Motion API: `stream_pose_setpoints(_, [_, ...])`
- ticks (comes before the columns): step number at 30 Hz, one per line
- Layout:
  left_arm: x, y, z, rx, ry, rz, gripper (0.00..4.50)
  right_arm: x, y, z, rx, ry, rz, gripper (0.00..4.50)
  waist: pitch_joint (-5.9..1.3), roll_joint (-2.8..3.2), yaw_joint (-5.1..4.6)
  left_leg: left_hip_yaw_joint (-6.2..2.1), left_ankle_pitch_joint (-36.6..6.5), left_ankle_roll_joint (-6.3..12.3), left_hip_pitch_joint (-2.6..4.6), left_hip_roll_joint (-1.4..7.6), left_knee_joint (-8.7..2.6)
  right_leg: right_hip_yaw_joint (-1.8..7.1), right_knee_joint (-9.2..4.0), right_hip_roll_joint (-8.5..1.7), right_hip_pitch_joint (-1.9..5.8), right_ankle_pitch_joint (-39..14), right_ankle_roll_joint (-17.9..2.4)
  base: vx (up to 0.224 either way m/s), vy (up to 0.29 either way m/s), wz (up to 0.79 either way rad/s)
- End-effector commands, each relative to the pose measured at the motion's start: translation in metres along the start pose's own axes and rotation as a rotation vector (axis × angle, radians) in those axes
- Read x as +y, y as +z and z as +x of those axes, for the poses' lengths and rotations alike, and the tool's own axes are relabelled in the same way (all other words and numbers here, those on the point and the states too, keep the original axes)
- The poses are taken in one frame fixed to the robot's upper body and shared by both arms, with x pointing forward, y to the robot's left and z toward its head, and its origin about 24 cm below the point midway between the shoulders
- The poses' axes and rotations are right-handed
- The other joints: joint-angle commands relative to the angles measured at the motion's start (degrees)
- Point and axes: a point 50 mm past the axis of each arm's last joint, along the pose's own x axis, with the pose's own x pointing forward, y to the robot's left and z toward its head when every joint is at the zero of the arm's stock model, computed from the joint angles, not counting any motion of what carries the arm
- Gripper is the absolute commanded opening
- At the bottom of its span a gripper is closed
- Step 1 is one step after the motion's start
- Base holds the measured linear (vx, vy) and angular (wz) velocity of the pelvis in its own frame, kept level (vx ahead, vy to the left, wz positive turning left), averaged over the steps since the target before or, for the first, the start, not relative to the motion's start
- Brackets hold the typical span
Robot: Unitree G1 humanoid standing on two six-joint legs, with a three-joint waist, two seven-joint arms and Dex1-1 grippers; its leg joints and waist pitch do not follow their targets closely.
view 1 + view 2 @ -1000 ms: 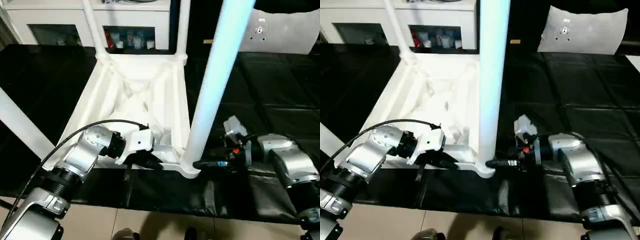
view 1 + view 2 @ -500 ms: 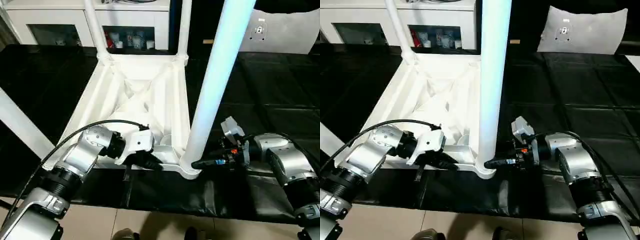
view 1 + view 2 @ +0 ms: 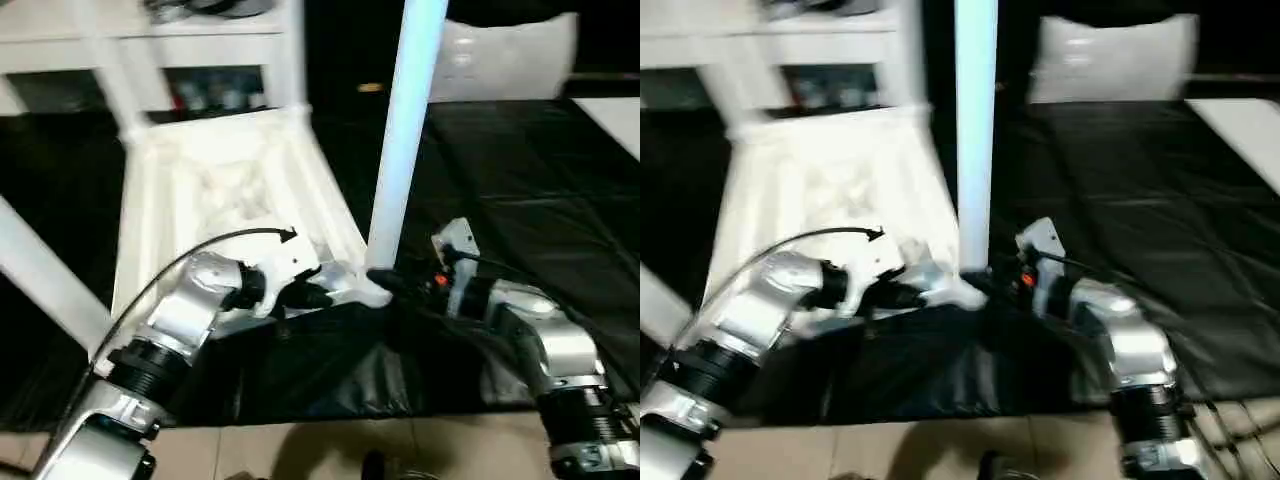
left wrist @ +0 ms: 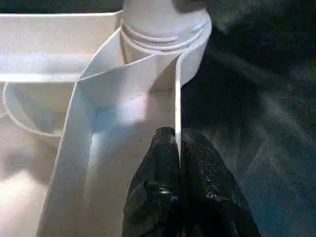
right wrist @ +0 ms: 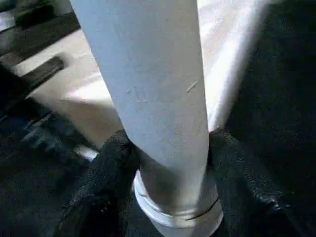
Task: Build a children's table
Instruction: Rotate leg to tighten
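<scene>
No words, numbers, brand names or signs can be read anywhere in these views. The white leg [image 5: 148, 89] between the right tool's fingers carries only a faint raised mark, too indistinct to make out as any letter or figure.

The right gripper [image 5: 170, 163] clamps its two black fingers [image 5: 106, 173] against opposite sides of the white tapered round plastic leg [image 5: 148, 94], just above its threaded base.

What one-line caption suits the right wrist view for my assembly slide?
Right gripper closed around the base of a white table leg standing in its corner socket.
</scene>
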Motion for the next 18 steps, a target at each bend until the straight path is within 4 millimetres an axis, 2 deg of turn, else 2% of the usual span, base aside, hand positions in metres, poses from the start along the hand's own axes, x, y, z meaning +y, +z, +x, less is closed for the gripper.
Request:
stream_pose_setpoints(1, [-0.014, 0.038, 0.024, -0.132, 0.030, 0.027, 0.00, 0.031, -0.013, 0.033, 0.041, -0.022, 0.063, 1.97, -2.11, 0.57, -1.00, -2.40, -33.68, -0.51, -0.23, 3.53, -6.45, 2.20, -3.37, -2.91, 3.11, -34.83, 2.74, 0.000, 0.000, 0.00])
stream_pose_setpoints(2, [-0.013, 0.042, 0.027, -0.143, 0.079, 0.010, 0.00, 0.032, -0.012, 0.039, 0.033, -0.087, 0.084, 1.97, -2.16, 0.70, -1.17, -2.67, -35.10, -1.02, -0.59, 3.79, -6.84, 2.49, -2.44, -2.89, 3.54, -34.46, 2.77, 0.000, 0.000, 0.00])
stream_pose_setpoints(3, [-0.012, 0.045, 0.029, -0.149, 0.097, 0.006, 0.00, 0.032, -0.011, 0.043, 0.018, -0.118, 0.106, 1.97, -2.46, 0.23, -1.43, -2.89, -36.83, -1.11, -0.66, 4.08, -7.36, 3.97, -0.82, -3.06, 3.79, -32.82, 2.37, 0.000, 0.000, 0.00])
stream_pose_setpoints(4, [-0.013, 0.052, 0.034, -0.168, 0.140, 0.000, 0.00, 0.033, -0.009, 0.049, -0.007, -0.174, 0.142, 1.97, -2.37, -0.38, -1.95, -2.23, -35.08, -1.20, 0.24, 2.24, -6.05, 3.90, -2.97, -3.52, 2.32, -38.19, 2.70, 0.000, 0.000, 0.00])
stream_pose_setpoints(5, [-0.013, 0.052, 0.034, -0.168, 0.140, 0.000, 0.00, 0.033, -0.009, 0.049, -0.007, -0.174, 0.142, 1.97, -2.42, -0.98, -2.42, -1.45, -32.16, -1.14, 1.29, 0.59, -4.40, 2.97, -5.04, -3.79, 0.96, -43.54, 3.49, 0.052, -0.009, 0.05])
stream_pose_setpoints(6, [-0.014, 0.055, 0.035, -0.177, 0.153, -0.001, 0.00, 0.034, -0.008, 0.050, -0.018, -0.193, 0.152, 2.32, -2.52, -0.72, -3.27, -0.50, -23.38, 0.26, 1.17, -1.58, -1.88, 0.03, -7.47, -4.44, 1.26, -48.44, 6.16, 0.052, -0.009, 0.05])
stream_pose_setpoints(7, [-0.014, 0.056, 0.036, -0.182, 0.157, -0.003, 0.00, 0.035, -0.007, 0.050, -0.027, -0.205, 0.162, 2.32, -2.59, -0.13, -3.64, -0.92, -23.44, 0.60, 0.65, -0.80, -2.34, -0.26, -7.20, -4.49, 2.07, -46.42, 6.52, 0.057, 0.002, -0.05])
stream_pose_setpoints(8, [-0.015, 0.057, 0.037, -0.183, 0.157, -0.002, 0.00, 0.035, -0.007, 0.050, -0.029, -0.205, 0.164, 2.52, -2.70, 0.14, -4.02, -1.58, -24.08, 0.66, -0.26, 0.07, -3.04, -0.09, -6.51, -4.37, 2.82, -43.79, 6.62, 0.054, 0.017, 0.01])
stream_pose_setpoints(9, [-0.018, 0.058, 0.038, -0.183, 0.147, 0.008, 0.00, 0.035, -0.006, 0.048, -0.043, -0.198, 0.163, 2.66, -3.53, 0.06, -3.96, -2.95, -26.14, 1.00, -1.13, 2.33, -4.91, 2.31, -3.53, -4.18, 3.27, -32.70, 3.80, 0.054, 0.017, 0.01])
stream_pose_setpoints(10, [-0.018, 0.058, 0.038, -0.183, 0.147, 0.008, 0.00, 0.035, -0.006, 0.048, -0.043, -0.198, 0.163, 2.66, -3.55, 0.17, -3.74, -2.92, -26.02, 0.99, -0.88, 2.21, -4.99, 2.57, -3.48, -4.36, 2.90, -31.02, 2.56, 0.000, 0.000, 0.00])
stream_pose_setpoints(11, [-0.019, 0.056, 0.037, -0.179, 0.138, 0.014, 0.00, 0.034, -0.007, 0.045, -0.044, -0.183, 0.152, 2.77, -3.46, 0.13, -3.79, -2.72, -25.04, 0.87, -0.95, 1.79, -4.81, 2.69, -3.64, -4.61, 2.67, -30.40, 1.57, 0.000, 0.000, 0.00])
stream_pose_setpoints(12, [-0.018, 0.054, 0.035, -0.173, 0.135, 0.021, 0.00, 0.033, -0.007, 0.043, -0.047, -0.170, 0.136, 2.90, -3.67, -0.22, -3.90, -2.46, -21.87, 1.01, -1.62, 0.98, -4.41, 2.68, -3.66, -4.81, 2.92, -30.33, 0.36, 0.000, 0.000, 0.00])
stream_pose_setpoints(13, [-0.018, 0.052, 0.034, -0.167, 0.133, 0.030, 0.00, 0.032, -0.008, 0.040, -0.044, -0.159, 0.110, 2.90, -3.83, -0.28, -3.77, -2.29, -18.24, 1.70, -2.17, 0.73, -4.16, 2.89, -3.45, -4.91, 3.12, -29.18, -0.38, 0.000, 0.000, 0.00])
stream_pose_setpoints(14, [-0.017, 0.049, 0.032, -0.159, 0.130, 0.034, 0.00, 0.031, -0.010, 0.037, -0.038, -0.151, 0.085, 3.02, -3.98, -0.29, -3.69, -2.24, -16.57, 2.19, -2.27, 0.73, -4.07, 3.09, -3.26, -4.88, 3.08, -27.95, -0.86, 0.000, 0.000, 0.00])
stream_pose_setpoints(15, [-0.016, 0.046, 0.029, -0.152, 0.124, 0.043, 0.00, 0.027, -0.012, 0.033, -0.032, -0.152, 0.057, 3.13, -4.42, -0.32, -3.30, -2.33, -11.52, 3.94, -2.83, 0.94, -3.86, 3.71, -2.19, -4.83, 3.19, -22.68, -2.63, 0.000, 0.000, 0.00])
stream_pose_setpoints(16, [-0.016, 0.044, 0.027, -0.151, 0.113, 0.055, 0.00, 0.024, -0.013, 0.029, -0.036, -0.154, 0.043, 3.23, -4.79, -0.25, -3.18, -2.30, -9.28, 4.65, -2.91, 0.93, -3.64, 4.03, -1.68, -4.68, 3.17, -20.17, -3.34, 0.000, 0.000, 0.00])
stream_pose_setpoints(17, [-0.016, 0.041, 0.024, -0.145, 0.098, 0.057, 0.00, 0.020, -0.013, 0.025, -0.049, -0.155, 0.035, 3.35, -4.84, -0.25, -2.89, -2.24, -7.88, 5.46, -2.90, 0.94, -3.57, 4.22, -1.49, -4.73, 3.01, -18.41, -4.08, 0.000, 0.000, 0.00])
stream_pose_setpoints(18, [-0.015, 0.037, 0.020, -0.140, 0.076, 0.066, 0.00, 0.014, -0.012, 0.018, -0.067, -0.150, 0.018, 3.42, -4.84, -0.42, -2.68, -2.23, -6.15, 6.92, -3.17, 0.93, -3.50, 4.50, -0.88, -4.53, 3.09, -16.29, -5.28, 0.000, 0.000, 0.00])
